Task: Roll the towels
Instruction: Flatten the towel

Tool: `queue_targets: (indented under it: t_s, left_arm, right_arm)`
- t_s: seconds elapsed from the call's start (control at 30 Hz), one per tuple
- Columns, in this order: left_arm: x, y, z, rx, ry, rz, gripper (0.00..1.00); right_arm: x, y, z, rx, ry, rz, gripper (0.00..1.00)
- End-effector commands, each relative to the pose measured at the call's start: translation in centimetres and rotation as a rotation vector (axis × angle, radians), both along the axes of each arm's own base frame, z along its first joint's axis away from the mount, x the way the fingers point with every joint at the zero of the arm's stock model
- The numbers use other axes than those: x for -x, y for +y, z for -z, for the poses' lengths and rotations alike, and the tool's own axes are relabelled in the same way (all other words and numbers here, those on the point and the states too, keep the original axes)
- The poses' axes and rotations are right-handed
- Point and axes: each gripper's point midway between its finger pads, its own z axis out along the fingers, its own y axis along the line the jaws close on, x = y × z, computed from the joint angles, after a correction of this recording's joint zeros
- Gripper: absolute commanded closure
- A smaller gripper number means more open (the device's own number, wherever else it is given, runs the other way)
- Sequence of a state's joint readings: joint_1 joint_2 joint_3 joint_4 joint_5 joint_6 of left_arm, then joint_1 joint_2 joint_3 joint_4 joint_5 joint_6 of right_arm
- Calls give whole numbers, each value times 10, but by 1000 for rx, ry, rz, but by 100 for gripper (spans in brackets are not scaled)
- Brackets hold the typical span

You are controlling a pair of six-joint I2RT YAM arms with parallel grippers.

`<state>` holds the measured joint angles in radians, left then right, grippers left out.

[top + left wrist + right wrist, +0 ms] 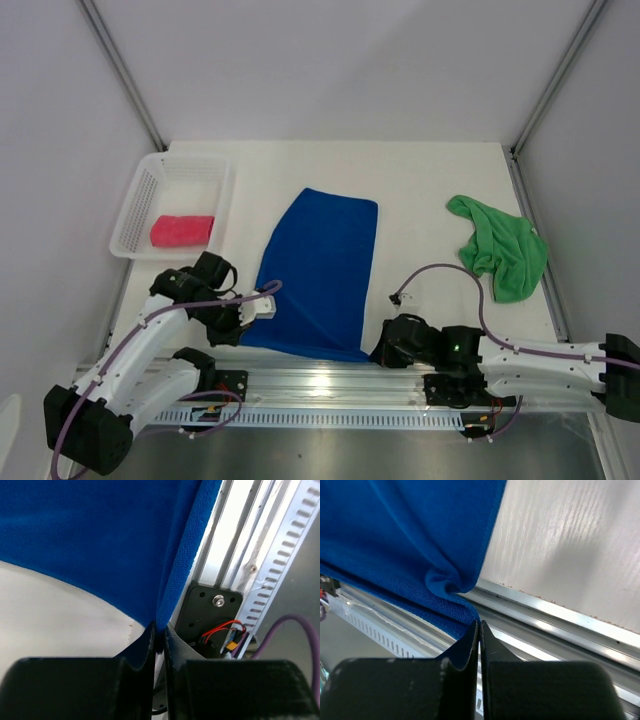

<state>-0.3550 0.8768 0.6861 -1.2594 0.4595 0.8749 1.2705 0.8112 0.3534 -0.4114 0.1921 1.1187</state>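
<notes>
The blue towel [320, 270] lies spread flat in the middle of the table, its near edge at the table's front rail. My left gripper [247, 328] is at its near left corner, and in the left wrist view the left gripper [160, 630] is shut on the blue towel [100, 540], with cloth pinched between the tips. My right gripper [378, 352] is at the near right corner. The right wrist view shows the right gripper [478, 625] shut on the bunched edge of the blue towel [410, 530]. A green towel [505, 250] lies crumpled at the right. A pink towel [182, 230] lies rolled in the basket.
A white mesh basket [165, 165] stands at the left of the table. An aluminium rail [330, 385] runs along the front edge, with the arm bases and cables. White walls enclose the table on three sides.
</notes>
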Motion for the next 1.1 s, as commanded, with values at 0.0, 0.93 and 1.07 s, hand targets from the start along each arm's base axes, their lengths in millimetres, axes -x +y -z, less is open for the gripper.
queue_targets:
  t_s: [0.0,0.93,1.07]
  left_arm:
    - [0,14,5,-75,-7,67,86]
    - [-343,-87,-64,70,-253,-772,35]
    - [-363,-88,-26,-3,-201,-794,35]
  right_arm:
    - [8,3,9,20,39,-36,100]
    - [-322,-47,-114,151,-513,282,37]
    - [-393,-39,-69,185,-407,258,37]
